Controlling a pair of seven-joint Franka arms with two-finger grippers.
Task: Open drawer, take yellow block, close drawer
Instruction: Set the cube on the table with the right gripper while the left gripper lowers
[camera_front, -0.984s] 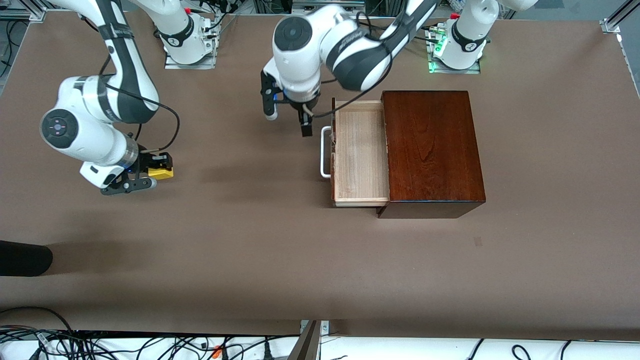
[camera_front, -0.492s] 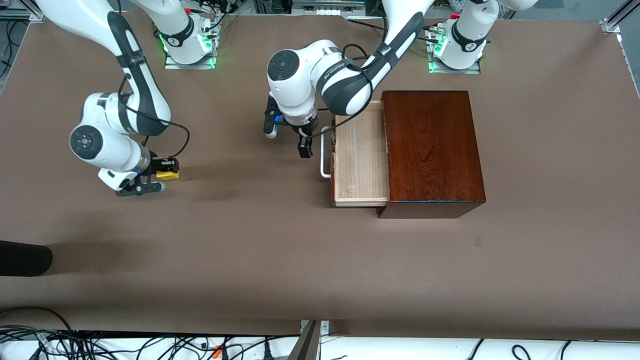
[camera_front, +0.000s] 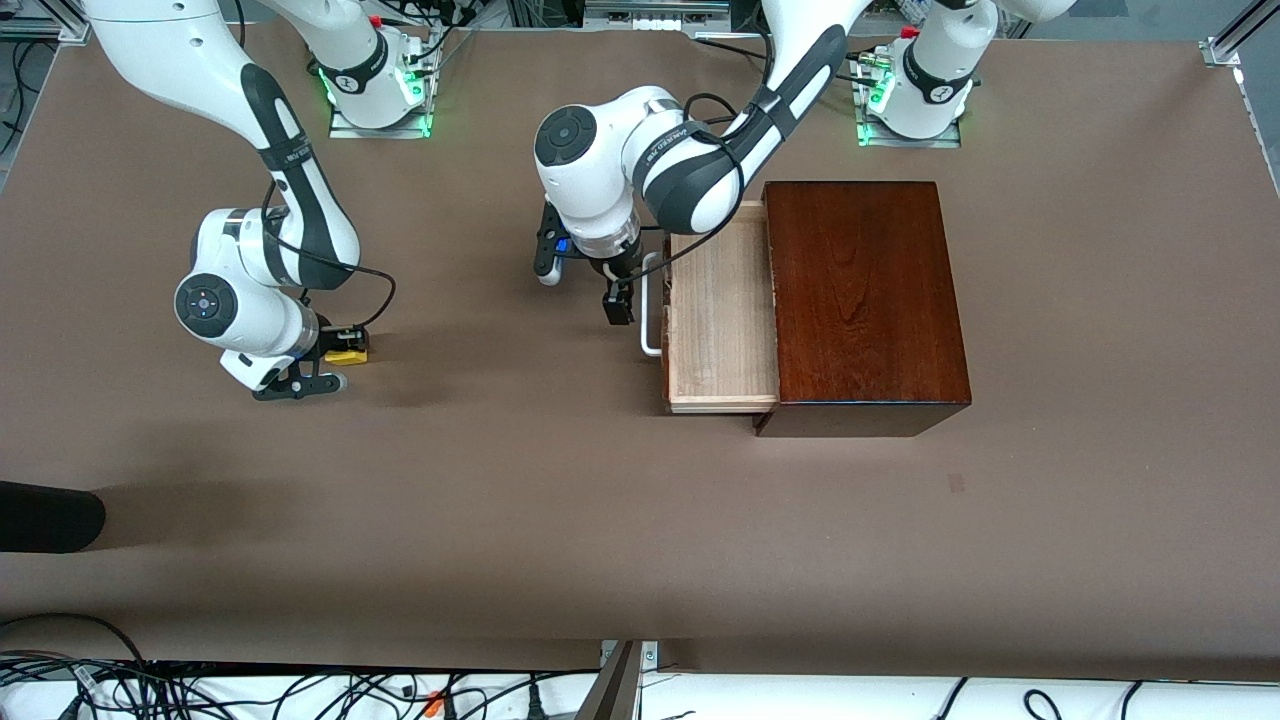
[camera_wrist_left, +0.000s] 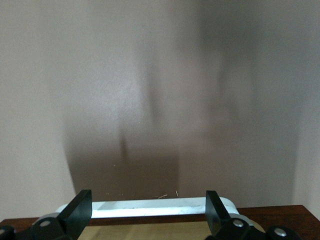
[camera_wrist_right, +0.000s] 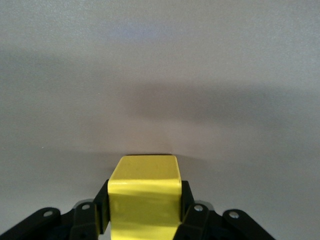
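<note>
The drawer (camera_front: 722, 320) stands pulled out of the dark mahogany box (camera_front: 865, 300), its pale tray showing nothing inside. Its white handle (camera_front: 651, 310) faces the right arm's end of the table. My left gripper (camera_front: 612, 285) is open just beside that handle. In the left wrist view the handle (camera_wrist_left: 160, 207) lies close below the gripper (camera_wrist_left: 147, 195), spanning its two spread fingers. My right gripper (camera_front: 335, 358) is shut on the yellow block (camera_front: 348, 355), low at the table toward the right arm's end. Both fingers press the sides of the block (camera_wrist_right: 145, 172) in the right gripper (camera_wrist_right: 144, 190).
A black object (camera_front: 50, 516) lies at the table's edge near the front camera, at the right arm's end. Cables (camera_front: 250, 690) run along the front edge. The arm bases (camera_front: 375, 75) stand along the table's back edge.
The right arm carried the yellow block lower and a little toward the drawer. The left gripper dropped and closed in on the drawer handle.
</note>
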